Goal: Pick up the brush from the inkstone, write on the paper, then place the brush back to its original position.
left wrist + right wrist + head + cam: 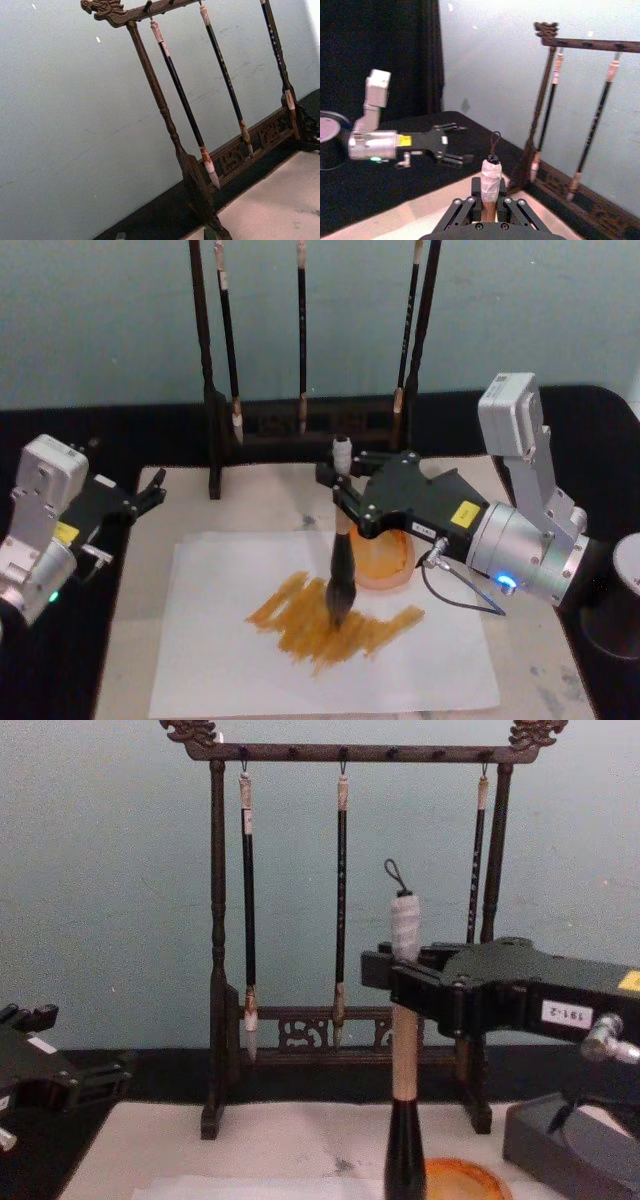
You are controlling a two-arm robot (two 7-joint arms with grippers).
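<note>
Right gripper [340, 495]: we see it pressed together on the pale tan wooden handle of the large calligraphy brush [340, 575], pinching just below the whitish, tape-wrapped end.
Brush: we note it is close to upright; black lower shaft beneath the gripper, bushy bristles down on the thin white sheet of paper [420, 670].
Brush tip: we place it amid a patch of orange-brown strokes [300, 625] near the paper's middle.
Inkstone: small round orange-brown dish [392, 565], just beside the brush on its right, partly under the right gripper.
Left gripper [152, 490]: fingers spread, holding nothing; we log it parked at the left edge of the cream-coloured mat [135, 630].
Behind: dark wooden rack [215, 920] with three thin black brushes [341, 900] hanging, on the black worktop [130, 430].
</note>
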